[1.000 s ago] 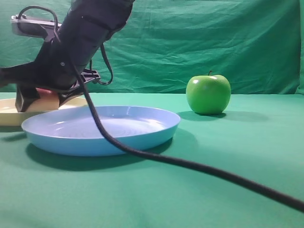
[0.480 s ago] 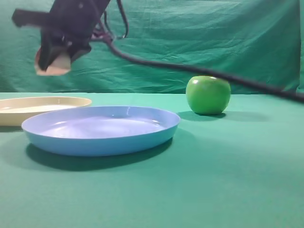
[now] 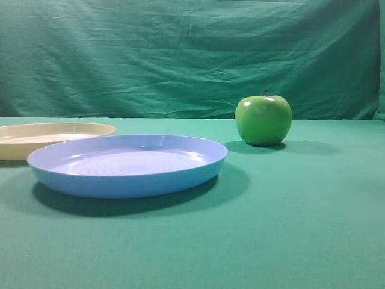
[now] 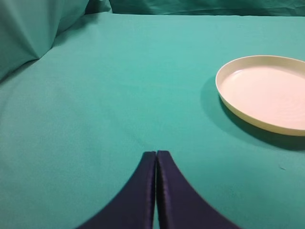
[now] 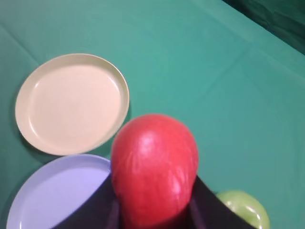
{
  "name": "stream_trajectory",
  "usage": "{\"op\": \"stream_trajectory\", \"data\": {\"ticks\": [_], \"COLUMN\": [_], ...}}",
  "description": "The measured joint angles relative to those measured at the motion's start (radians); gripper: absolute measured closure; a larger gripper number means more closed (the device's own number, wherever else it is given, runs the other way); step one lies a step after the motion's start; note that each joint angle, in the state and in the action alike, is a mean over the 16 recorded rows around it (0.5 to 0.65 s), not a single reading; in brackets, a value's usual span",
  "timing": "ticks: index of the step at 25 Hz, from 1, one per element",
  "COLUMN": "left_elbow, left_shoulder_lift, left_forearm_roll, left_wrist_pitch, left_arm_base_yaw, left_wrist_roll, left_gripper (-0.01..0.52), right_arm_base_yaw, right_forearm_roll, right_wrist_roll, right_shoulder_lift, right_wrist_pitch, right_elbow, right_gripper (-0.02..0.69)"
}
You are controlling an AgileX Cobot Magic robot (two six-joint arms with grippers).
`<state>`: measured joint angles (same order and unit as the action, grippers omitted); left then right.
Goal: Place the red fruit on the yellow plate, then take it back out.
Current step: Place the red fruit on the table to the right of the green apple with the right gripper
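Red blending to a darker tone at the lower side, the round smooth fruit (image 5: 155,169) fills the middle of the right wrist view, and the dark jaws of the right gripper (image 5: 155,210) press on it from both sides, so it is held firmly and high above the green cloth. Far below it lie the shallow cream-yellow plastic plate (image 5: 71,102) and, just beside that one, the shallow light blue plastic plate (image 5: 57,195); the shiny green apple (image 5: 243,207) shows at the lower right edge. The yellow plate has nothing in it, and in the exterior view the fruit and both arms are out of sight, only the two plates and the apple stand on the table. The left gripper (image 4: 156,160) hovers low over the bare cloth with its two dark jaws pressed together and nothing between them, well apart from the yellow plate. I judge that the fruit is now on its way out of the plate. To do this step well, the arm should carry the fruit sideways to a free part of the cloth, away from both plates and the apple, lower it slowly until it touches the surface, and only then release it. A round fruit rolls easily, so dropping it from above is risky.
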<state>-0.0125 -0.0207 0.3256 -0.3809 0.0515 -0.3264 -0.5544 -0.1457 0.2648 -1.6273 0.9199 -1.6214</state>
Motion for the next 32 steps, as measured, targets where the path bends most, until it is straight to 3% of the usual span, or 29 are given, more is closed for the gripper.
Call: {"op": "stream_trajectory", "data": {"ticks": [8, 15, 26, 32], "left_elbow": [0.0, 0.0, 0.0, 0.0], "left_shoulder_lift": [0.0, 0.0, 0.0, 0.0], "left_forearm_roll": [0.0, 0.0, 0.0, 0.0], "left_wrist_pitch": [0.0, 0.0, 0.0, 0.0], "left_arm_base_yaw": [0.0, 0.0, 0.0, 0.0], "left_wrist_roll": [0.0, 0.0, 0.0, 0.0], "left_gripper": [0.514, 0.514, 0.514, 0.514], "right_arm_base_yaw": [0.101, 0.183, 0.25, 0.253], "right_forearm_roll": [0.012, 0.012, 0.011, 0.01], "right_wrist_roll": [-0.025, -0.033, -0.044, -0.044], "right_shoulder_lift": [0.345, 0.509, 0.43, 0.314], "right_wrist_pitch": [-0.14, -0.301, -0.607, -0.73], "right_elbow": [0.489, 0.851, 1.13, 1.158], "right_gripper": [0.47, 0.47, 0.461, 0.354]}}
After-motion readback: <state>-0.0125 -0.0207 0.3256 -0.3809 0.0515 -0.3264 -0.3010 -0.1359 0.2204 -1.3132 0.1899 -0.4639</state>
